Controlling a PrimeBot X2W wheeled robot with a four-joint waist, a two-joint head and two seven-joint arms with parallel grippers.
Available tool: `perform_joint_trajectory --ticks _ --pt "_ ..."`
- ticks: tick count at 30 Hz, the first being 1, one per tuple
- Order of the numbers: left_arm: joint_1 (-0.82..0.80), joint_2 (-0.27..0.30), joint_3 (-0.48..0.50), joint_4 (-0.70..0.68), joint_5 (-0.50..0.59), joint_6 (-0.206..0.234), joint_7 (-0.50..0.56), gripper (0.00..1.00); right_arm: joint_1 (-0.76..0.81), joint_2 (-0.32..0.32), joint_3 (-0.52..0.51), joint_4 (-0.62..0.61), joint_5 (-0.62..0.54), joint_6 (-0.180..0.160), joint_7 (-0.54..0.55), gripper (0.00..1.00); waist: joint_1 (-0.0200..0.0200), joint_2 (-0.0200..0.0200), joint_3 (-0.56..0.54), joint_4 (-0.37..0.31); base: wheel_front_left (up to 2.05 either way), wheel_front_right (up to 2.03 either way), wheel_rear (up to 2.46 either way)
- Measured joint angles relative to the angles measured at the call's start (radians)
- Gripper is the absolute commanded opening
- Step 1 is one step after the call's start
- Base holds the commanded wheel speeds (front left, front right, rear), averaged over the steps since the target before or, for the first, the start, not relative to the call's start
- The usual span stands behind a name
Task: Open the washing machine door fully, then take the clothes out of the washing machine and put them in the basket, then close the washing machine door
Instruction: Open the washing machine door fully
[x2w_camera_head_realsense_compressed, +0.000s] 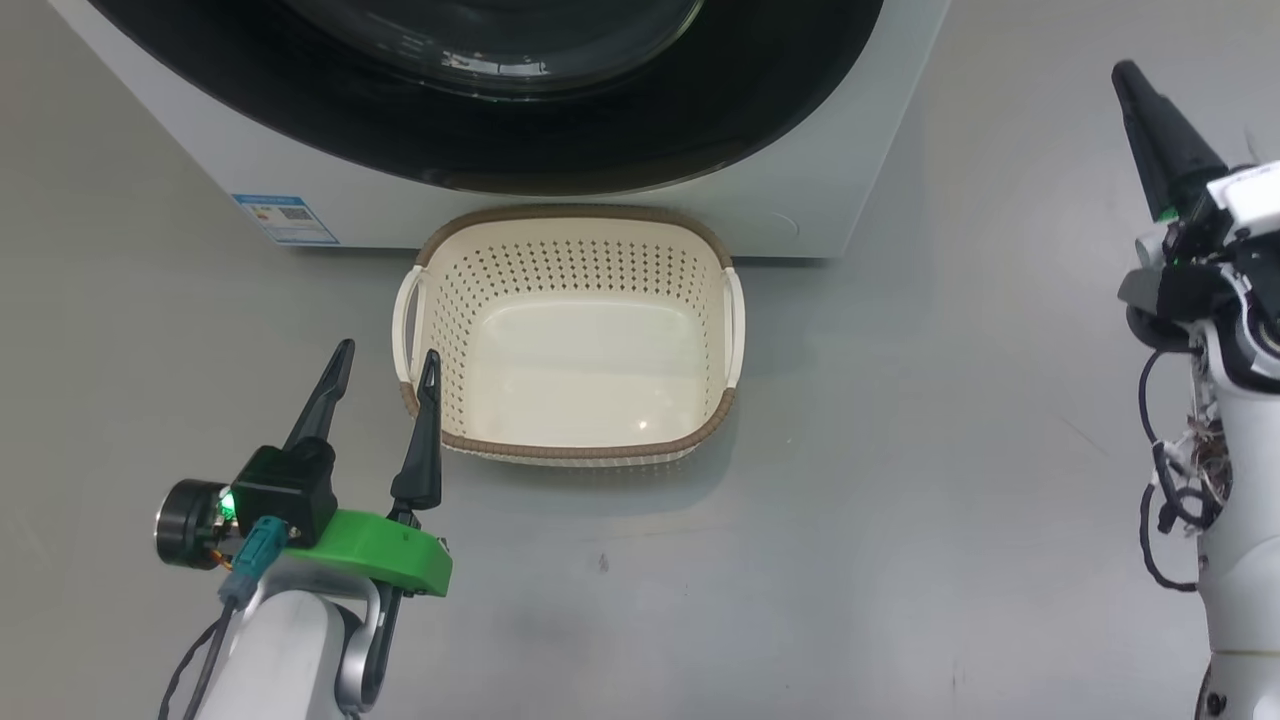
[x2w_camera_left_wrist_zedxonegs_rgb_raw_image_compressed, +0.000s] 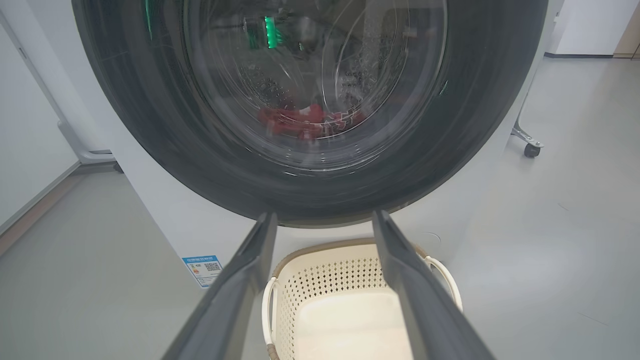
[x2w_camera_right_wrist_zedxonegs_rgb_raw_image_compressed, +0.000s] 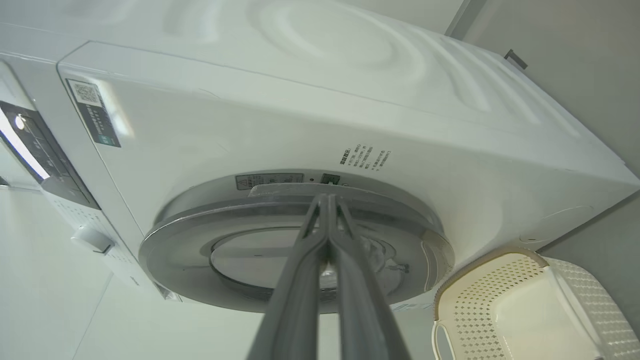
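Observation:
The washing machine (x2w_camera_head_realsense_compressed: 300, 170) stands at the top of the head view. The washing machine door (x2w_camera_head_realsense_compressed: 750, 100) lies against its front, black rim and glass bowl showing. Through the glass, red clothes (x2w_camera_left_wrist_zedxonegs_rgb_raw_image_compressed: 305, 122) lie low in the drum. The basket (x2w_camera_head_realsense_compressed: 560, 265) sits on the floor just before the machine, with nothing in it. My left gripper (x2w_camera_head_realsense_compressed: 388, 352) is open, beside the basket's left handle and pointing at the door (x2w_camera_left_wrist_zedxonegs_rgb_raw_image_compressed: 150, 125). My right gripper (x2w_camera_head_realsense_compressed: 1125, 72) is raised at the right and shut. In the right wrist view its tips (x2w_camera_right_wrist_zedxonegs_rgb_raw_image_compressed: 327, 197) are at the door's (x2w_camera_right_wrist_zedxonegs_rgb_raw_image_compressed: 200, 235) rim edge.
A blue label (x2w_camera_head_realsense_compressed: 285, 218) marks the machine's lower left corner. The control panel (x2w_camera_right_wrist_zedxonegs_rgb_raw_image_compressed: 30, 145) is on the machine's front above the door. A caster wheel (x2w_camera_left_wrist_zedxonegs_rgb_raw_image_compressed: 531, 149) stands on the grey floor behind the machine's right side. A pale wall runs along the left.

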Motion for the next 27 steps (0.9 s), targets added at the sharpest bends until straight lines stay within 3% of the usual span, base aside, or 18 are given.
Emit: perform_joint_trajectory --ticks 18,27 --pt "-0.081 -0.014 -0.022 -0.006 0.0 -0.009 -0.003 1.0 -0.302 -0.06 0.006 0.05 0.045 -0.112 0.1 0.0 0.0 0.0 0.125 0.083 0.0 0.0 0.0" --pt "-0.103 -0.019 -0.036 -0.006 0.0 -0.009 -0.003 1.0 -0.4 -0.085 0.063 0.082 0.014 -0.132 0.15 0.0 0.0 0.0 0.166 0.121 0.0 0.0 0.0"
